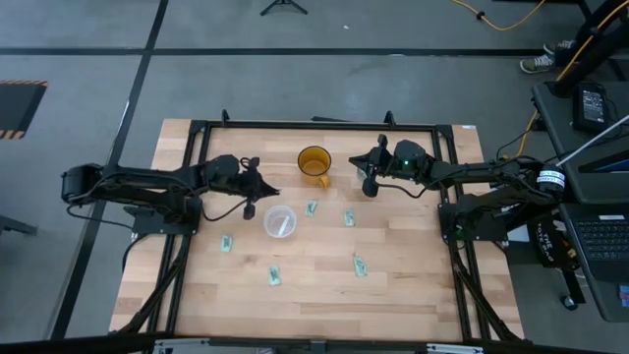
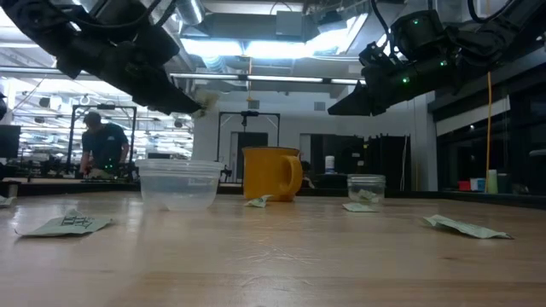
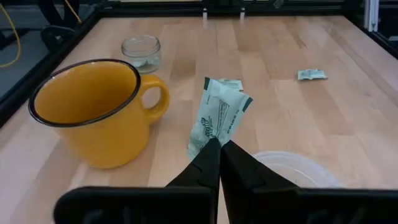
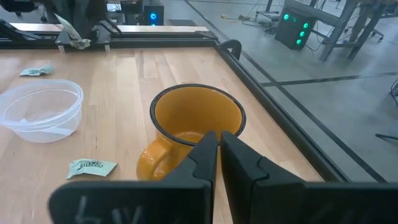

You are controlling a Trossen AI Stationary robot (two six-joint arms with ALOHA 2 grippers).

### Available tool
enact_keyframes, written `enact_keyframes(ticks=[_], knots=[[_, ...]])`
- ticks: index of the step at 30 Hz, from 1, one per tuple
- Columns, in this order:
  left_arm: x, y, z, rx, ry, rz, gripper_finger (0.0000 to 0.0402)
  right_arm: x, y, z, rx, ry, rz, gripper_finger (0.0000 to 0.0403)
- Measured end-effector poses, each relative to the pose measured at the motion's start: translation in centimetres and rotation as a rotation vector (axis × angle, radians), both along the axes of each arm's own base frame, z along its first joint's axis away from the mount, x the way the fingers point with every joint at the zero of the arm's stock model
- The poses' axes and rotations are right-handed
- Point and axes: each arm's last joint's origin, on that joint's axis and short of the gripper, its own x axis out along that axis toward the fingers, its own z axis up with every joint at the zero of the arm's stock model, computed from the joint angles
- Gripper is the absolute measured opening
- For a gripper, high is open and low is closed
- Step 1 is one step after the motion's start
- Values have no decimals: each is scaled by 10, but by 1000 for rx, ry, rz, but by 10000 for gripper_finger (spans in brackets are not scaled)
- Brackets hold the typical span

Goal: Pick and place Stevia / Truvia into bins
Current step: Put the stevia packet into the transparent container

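Stevia packet, clamped by its lower end in left gripper jaws, long axis upright, raised just left and far of wide clear bin (right gripper closed, empty, beside amber mug).

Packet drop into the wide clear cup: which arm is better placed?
Left. The left claw is shut on a packet and hangs close by the wide clear cup. The right claw holds nothing and hovers by the orange mug.
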Motion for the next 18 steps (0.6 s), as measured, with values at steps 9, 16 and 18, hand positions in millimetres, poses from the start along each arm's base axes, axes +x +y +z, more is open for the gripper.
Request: enact_keyframes(ticks=[9,16,18], knots=[[3,-18,0,27,1,-102,2,0,0,0,-1,0,0,26],[10,-41,9,56,85,-50,2,0,0,0,-2,1,0,26],[13,-47,11,63,133,-25,2,0,0,0,-2,1,1,26]])
